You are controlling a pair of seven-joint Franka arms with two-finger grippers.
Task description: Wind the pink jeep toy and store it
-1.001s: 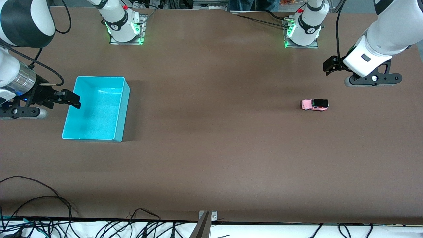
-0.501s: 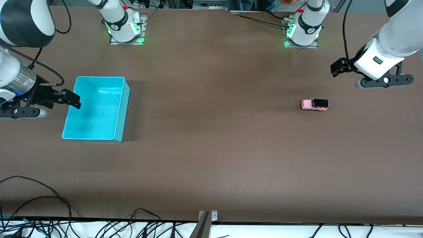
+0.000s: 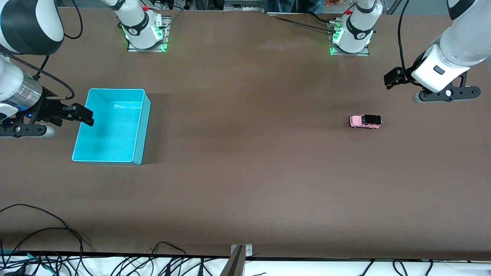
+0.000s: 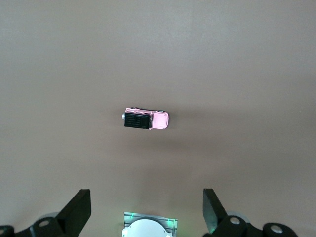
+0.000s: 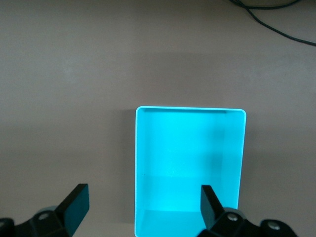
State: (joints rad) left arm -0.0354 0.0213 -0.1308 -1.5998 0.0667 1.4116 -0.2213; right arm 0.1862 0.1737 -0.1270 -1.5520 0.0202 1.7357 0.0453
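Jeep on the bare counter, both pincers aloft and holding nothing.

I find the jeep (image 3: 365, 121) upright on its wheels on the brown counter (image 3: 245, 172) toward the left arm's end, well apart from the turquoise bin (image 3: 111, 126) at the right arm's end. From the left wrist view the jeep (image 4: 145, 120) shows its black roof and pink bonnet, with nothing touching it. My left pincer (image 3: 391, 78) hangs over bare counter near the jeep, between it and the left arm's base; its fingers (image 4: 78, 210) stand wide apart. My right pincer (image 3: 82, 114) hangs over the bin's outer rim, fingers (image 5: 75, 202) likewise spread. The right wrist view looks down into the bin (image 5: 190, 168), and I see nothing inside it.
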